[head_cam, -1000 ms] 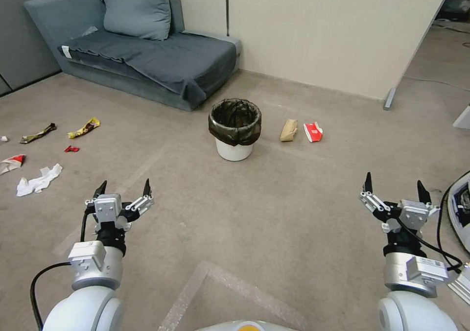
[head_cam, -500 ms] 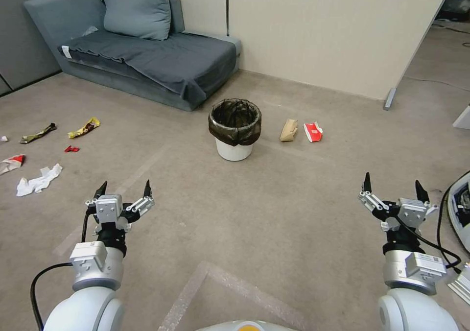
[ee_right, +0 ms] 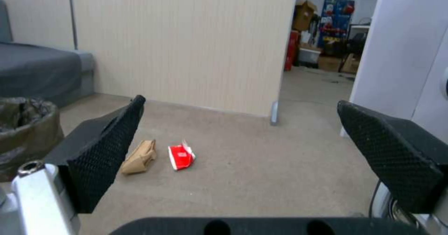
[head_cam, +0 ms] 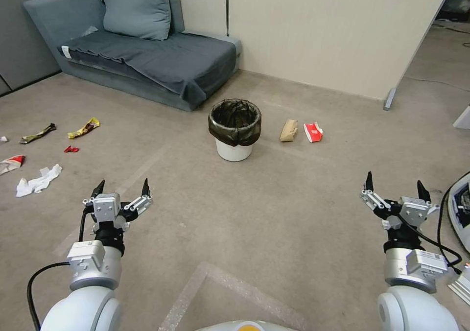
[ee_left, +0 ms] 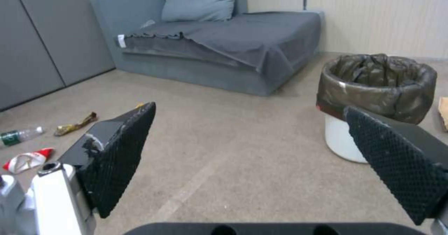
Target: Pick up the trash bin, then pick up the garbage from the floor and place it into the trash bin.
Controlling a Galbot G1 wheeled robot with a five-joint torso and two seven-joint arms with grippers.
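— What takes up the most room in there?

— The grey sofa point(head_cam: 147, 57) against the back, with a blue-grey cushion point(head_cam: 137, 10) at one end and a dark blanket point(head_cam: 161, 59) hanging over the front edge. Beside it runs a beige partition wall point(head_cam: 333, 27).

— And the trash bin?

— The trash bin point(head_cam: 235, 130) stands upright on the carpet, out in front of the sofa's corner and well apart from both arms. It is white, with a dark bag liner folded over its rim.

— The arms?

— Both are held low and forward, one to each side. The left gripper point(head_cam: 121, 189) hovers over bare carpet with its fingers spread wide, nothing between them. The right gripper point(head_cam: 395, 183) does the same on the other side, fingers apart and empty.

— Where is the garbage?

— Scattered. Just to the right of the bin lie a tan paper bag point(head_cam: 289, 130) and, next to it, a red-and-white packet point(head_cam: 313, 131). Far to the left lies crumpled white tissue point(head_cam: 38, 179), another red-and-white packet point(head_cam: 11, 163) at the edge, a yellow wrapper point(head_cam: 84, 128), an olive wrapper point(head_cam: 37, 133) and a tiny red scrap point(head_cam: 71, 149). From the left wrist I also see a small clear bottle point(ee_left: 21, 135) lying on its side.
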